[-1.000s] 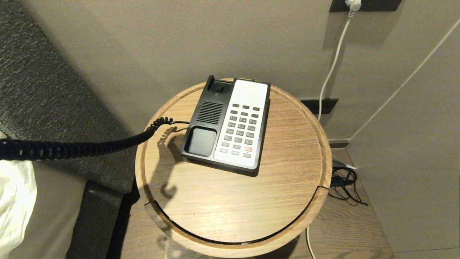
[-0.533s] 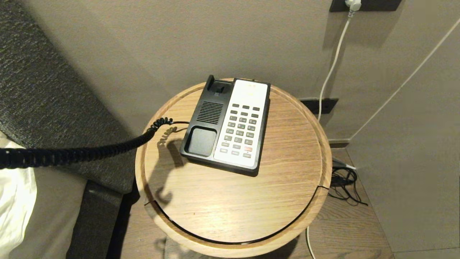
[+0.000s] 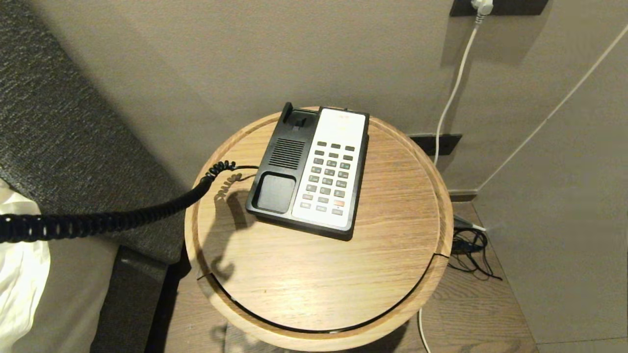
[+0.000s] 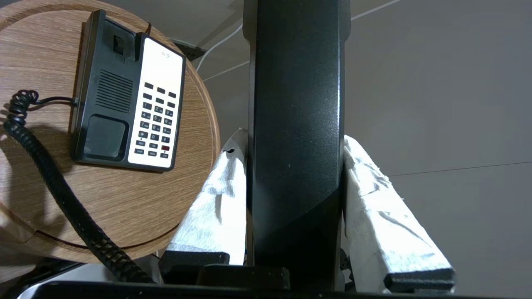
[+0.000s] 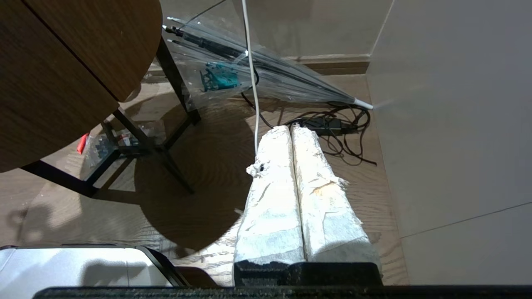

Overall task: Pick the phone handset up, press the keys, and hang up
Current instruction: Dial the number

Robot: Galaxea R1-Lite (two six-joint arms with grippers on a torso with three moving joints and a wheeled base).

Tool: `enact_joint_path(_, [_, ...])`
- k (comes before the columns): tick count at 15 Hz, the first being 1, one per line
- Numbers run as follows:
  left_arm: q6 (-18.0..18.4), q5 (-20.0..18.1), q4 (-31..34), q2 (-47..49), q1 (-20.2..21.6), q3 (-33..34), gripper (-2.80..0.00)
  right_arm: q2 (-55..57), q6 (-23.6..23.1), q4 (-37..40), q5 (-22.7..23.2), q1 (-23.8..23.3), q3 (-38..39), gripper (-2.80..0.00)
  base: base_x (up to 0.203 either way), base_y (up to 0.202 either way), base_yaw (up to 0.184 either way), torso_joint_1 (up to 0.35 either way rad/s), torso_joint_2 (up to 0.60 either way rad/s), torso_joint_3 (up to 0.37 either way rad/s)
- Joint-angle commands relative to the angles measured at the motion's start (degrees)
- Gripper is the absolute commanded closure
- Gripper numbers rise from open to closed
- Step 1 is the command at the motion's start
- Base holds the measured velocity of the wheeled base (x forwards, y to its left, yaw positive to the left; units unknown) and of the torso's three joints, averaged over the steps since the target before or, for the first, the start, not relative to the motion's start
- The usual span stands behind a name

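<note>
The phone handset (image 4: pixel 297 124), long and glossy black, stands between the white-wrapped fingers of my left gripper (image 4: pixel 294 139), which is shut on its middle, off to the side of the table. Neither shows in the head view. Its black coiled cord (image 3: pixel 122 220) runs from the left edge to the phone base (image 3: pixel 314 171) and shows again as the cord (image 4: pixel 54 182) in the left wrist view. The base lies on the round wooden table (image 3: pixel 319 279), cradle empty, keys (image 3: pixel 328 179) uncovered. My right gripper (image 5: pixel 291 131) hangs shut and empty low over the floor.
A dark upholstered headboard (image 3: pixel 59 122) and white bedding (image 3: pixel 19 279) lie left of the table. A white cable (image 3: pixel 454 88) runs down the wall and behind the table, left of the tangled black cables (image 3: pixel 473 252) on the floor. A clear folded umbrella (image 5: pixel 257 79) lies beside the table legs (image 5: pixel 166 153).
The cord's stretch at the left edge of the head view has sunk a little. The phone base and the right arm have not moved.
</note>
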Motion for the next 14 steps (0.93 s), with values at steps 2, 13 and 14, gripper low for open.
enact_joint_path(2, [-0.28, 0.00, 0.00, 0.42, 0.20, 0.04, 0.00, -0.02, 0.00, -0.02, 0.03, 0.02, 0.01, 0.00, 0.000, 0.000, 0.000, 0.000, 0.00, 0.000])
enact_joint_path(13, [-0.20, -0.09, 0.33, 0.27, 0.28, 1.00, 0.00, 5.47, 7.49, 31.69, 7.93, 0.02, -46.56, 0.00, 0.000, 0.000, 0.000, 0.000, 0.00, 0.000])
enact_joint_path(14, [-0.11, -0.01, 0.02, 0.85, 0.28, 0.92, 0.00, 11.01, 10.65, 31.82, 8.71, 0.02, -51.21, 0.00, 0.000, 0.000, 0.000, 0.000, 0.00, 0.000])
